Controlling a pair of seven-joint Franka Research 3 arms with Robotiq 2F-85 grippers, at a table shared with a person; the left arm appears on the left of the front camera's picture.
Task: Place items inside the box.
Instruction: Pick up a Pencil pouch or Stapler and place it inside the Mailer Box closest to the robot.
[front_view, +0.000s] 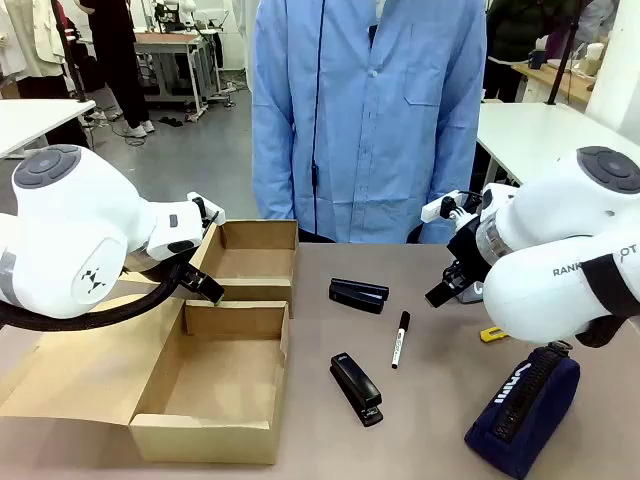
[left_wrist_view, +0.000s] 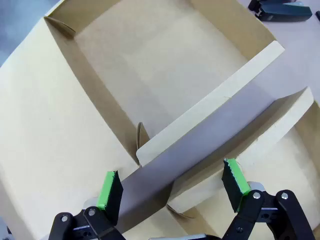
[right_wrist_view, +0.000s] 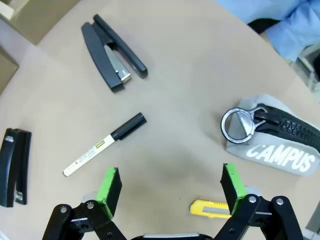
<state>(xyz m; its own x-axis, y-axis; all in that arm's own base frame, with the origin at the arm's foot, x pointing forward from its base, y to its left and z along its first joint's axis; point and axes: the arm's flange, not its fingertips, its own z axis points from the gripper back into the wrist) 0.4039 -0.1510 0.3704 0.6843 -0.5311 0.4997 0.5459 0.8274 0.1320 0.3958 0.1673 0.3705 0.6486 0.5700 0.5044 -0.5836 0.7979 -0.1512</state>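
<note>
Navy pouch (front_view: 520, 405) lies lower right on the counter (front_view: 420, 420). Near stapler (front_view: 357, 388), far stapler (front_view: 358, 294) and marker (front_view: 400, 340) lie centre frame, outside the box (front_view: 215, 440) at lower left. Left tool (left_wrist_view: 172, 182) is open astride a cardboard wall (left_wrist_view: 200, 145). Right tool (right_wrist_view: 171, 182) is open above the counter.

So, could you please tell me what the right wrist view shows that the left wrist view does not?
Right wrist view: a black marker pen with a white barrel, a yellow utility knife, a zip pouch with white lettering, and the open right gripper. Left wrist view: insides of brown cardboard boxes and the open left gripper above a cardboard flap. Both: a black stapler on the brown tabletop.
</note>
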